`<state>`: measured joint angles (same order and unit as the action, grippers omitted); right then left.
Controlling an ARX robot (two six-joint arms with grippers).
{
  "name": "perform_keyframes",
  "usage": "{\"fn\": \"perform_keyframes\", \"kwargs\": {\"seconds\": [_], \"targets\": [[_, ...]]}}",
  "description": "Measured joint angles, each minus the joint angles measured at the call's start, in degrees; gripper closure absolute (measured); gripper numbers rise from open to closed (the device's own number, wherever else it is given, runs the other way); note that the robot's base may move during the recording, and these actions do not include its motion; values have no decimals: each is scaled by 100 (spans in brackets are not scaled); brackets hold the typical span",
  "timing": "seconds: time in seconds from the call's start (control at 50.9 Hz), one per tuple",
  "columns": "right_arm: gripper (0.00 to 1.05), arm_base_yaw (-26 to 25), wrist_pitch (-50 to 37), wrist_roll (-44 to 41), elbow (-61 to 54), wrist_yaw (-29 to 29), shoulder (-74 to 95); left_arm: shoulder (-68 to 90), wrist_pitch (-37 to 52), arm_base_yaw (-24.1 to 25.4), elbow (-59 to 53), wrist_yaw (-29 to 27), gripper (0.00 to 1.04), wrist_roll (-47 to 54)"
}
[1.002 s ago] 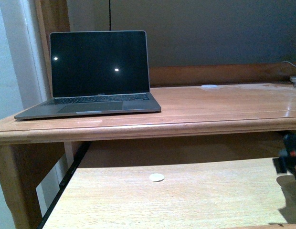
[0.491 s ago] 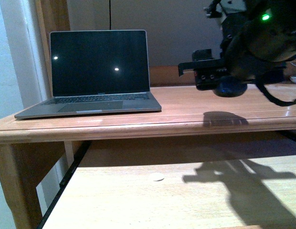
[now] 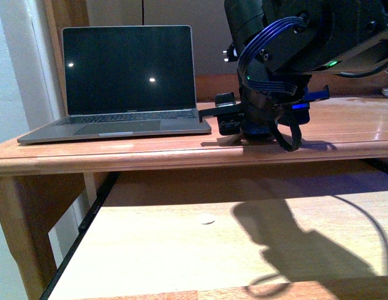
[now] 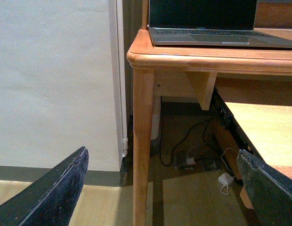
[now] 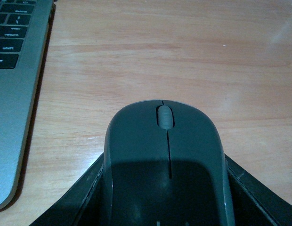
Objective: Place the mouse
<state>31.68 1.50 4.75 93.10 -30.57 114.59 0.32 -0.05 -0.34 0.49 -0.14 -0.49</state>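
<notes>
Front view shows the wooden surface (image 3: pixel 344 134) running the full width, with the open laptop (image 3: pixel 125 75) on its left part, screen dark. My right arm (image 3: pixel 294 44) hangs low over the surface just beside the laptop's right edge, its shadow tight beneath it.

In the right wrist view the mouse (image 5: pixel 167 165) sits between my right jaws, which are closed on its flanks, a black finger (image 5: pixel 82 197) against each side. Its scroll wheel points out over bare wood, and the laptop's keyboard corner is near on one side. Whether its underside already touches the wood I cannot tell.

My left jaws, in the left wrist view, stand wide with nothing between them, down by the desk leg (image 4: pixel 142 141) and out of the work. A small white disc (image 3: pixel 207 219) lies on the lower shelf (image 3: pixel 150 256), well apart from all this.

I judge the set-down is the step in hand. The next move calls for easing down until the mouse rests flat. I then part the right jaws evenly so it does not skid, and lift straight up, clear of the laptop.
</notes>
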Motion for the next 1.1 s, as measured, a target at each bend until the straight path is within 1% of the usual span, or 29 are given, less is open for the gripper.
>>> {"fn": "perform_keyframes", "kwargs": {"seconds": [0.079, 0.138, 0.236, 0.314, 0.373, 0.432, 0.57, 0.648, 0.766, 0.884, 0.943, 1.022, 1.1], "targets": [[47, 0, 0, 31, 120, -59, 136, 0, 0, 0, 0, 0, 8, 0], [37, 4, -11, 63, 166, -103, 195, 0, 0, 0, 0, 0, 8, -2], [25, 15, -87, 114, 177, -142, 223, 0, 0, 0, 0, 0, 8, 0], [15, 31, -243, 160, 177, -131, 223, 0, 0, 0, 0, 0, 8, 0], [6, 35, -439, 223, 125, -48, 173, 0, 0, 0, 0, 0, 8, 0], [7, 28, -638, 271, -74, 87, 24, 0, 0, 0, 0, -2, 8, -2], [7, -59, -992, 323, -719, 507, -529, 0, 0, 0, 0, 0, 8, 0], [7, -267, -1502, 321, -1589, 1071, -1346, 0, 0, 0, 0, 0, 8, 0], [7, -575, -1965, 308, -2647, 1843, -2323, 0, 0, 0, 0, -2, 8, -2], [7, -1246, -2782, 310, -4481, 3429, -3753, 0, 0, 0, 0, 0, 8, 0], [7, -1742, -3180, 297, -5482, 4350, -4459, 0, 0, 0, 0, 0, 8, -2], [7, -2197, -3386, 278, -6164, 5049, -4911, 0, 0, 0, 0, 0, 8, -2], [7, -2806, -3613, 245, -6870, 5880, -5298, 0, 0, 0, 0, 0, 8, -2]]}}
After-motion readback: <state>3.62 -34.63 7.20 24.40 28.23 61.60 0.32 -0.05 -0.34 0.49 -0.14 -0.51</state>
